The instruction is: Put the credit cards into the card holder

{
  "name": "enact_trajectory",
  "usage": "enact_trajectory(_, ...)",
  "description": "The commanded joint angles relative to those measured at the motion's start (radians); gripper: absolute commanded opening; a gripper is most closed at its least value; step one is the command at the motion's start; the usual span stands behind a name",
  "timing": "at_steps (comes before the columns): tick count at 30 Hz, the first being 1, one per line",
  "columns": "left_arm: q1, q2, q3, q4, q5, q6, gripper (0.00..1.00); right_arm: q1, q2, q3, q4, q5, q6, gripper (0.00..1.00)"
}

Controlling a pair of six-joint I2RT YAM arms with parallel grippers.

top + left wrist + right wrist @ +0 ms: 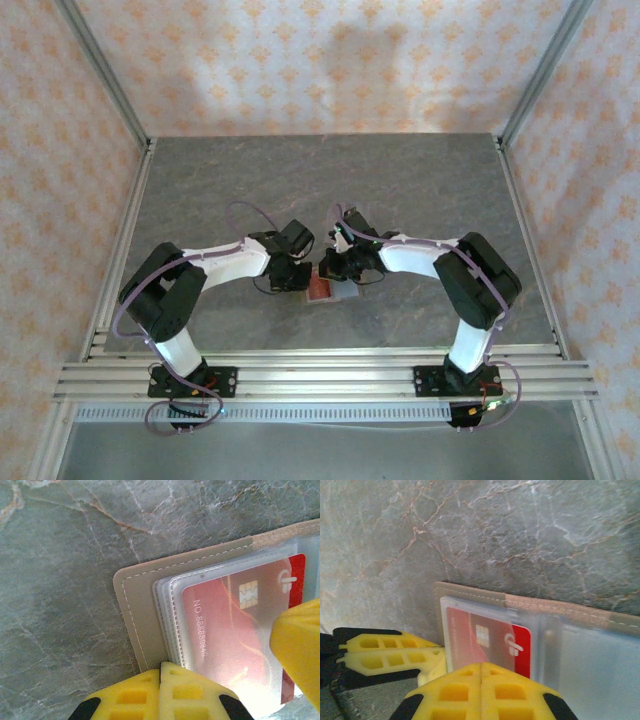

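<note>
L tool (160,675), R tool (481,672) at bottom ctr, jaws together, empty; card holder (135,610) w/ sleeved credit card (235,630) just above.

1 red credit card (235,630), 1 card holder (137,610), 2 robot arms (215,262)

White arms (225,262) — black joints (165,290), purple cables (247,207), yellow pincer fingers (192,695)

Red credit card (235,630) — inside the open, flat tan card holder (135,610)
</note>
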Motion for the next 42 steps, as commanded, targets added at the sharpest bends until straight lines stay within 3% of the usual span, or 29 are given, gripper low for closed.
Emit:
enact_trajectory(1,0.006,0.006,-0.033,0.008,-0.019,0.003,0.0,0.0,-0.085,0.008,-0.089,0.103,-0.034,0.05)
enact_trajectory(6,0.006,0.004,-0.047,0.016,-0.021,0.001,0.0,-0.008,-0.104,0.081,-0.283,0.273,-0.123,0.21)
enact_trajectory(16,0.006,0.006,-0.05,0.018,-0.021,-0.001,0.0,-0.011,-0.005,0.158,-0.395,0.411,-0.184,0.24)
enact_trajectory(23,0.006,0.011,-0.047,0.018,-0.021,-0.001,0.0,-0.007,0.041,0.157,-0.398,0.436,-0.194,0.27)
enact_trajectory(29,0.008,0.018,-0.044,0.017,-0.02,-0.001,0.0,0.02,0.06,0.114,-0.365,0.452,-0.178,0.25)
enact_trajectory(42,0.008,0.03,-0.044,0.029,-0.014,-0.001,0.0,0.078,0.064,0.059,-0.339,0.506,-0.124,0.06)
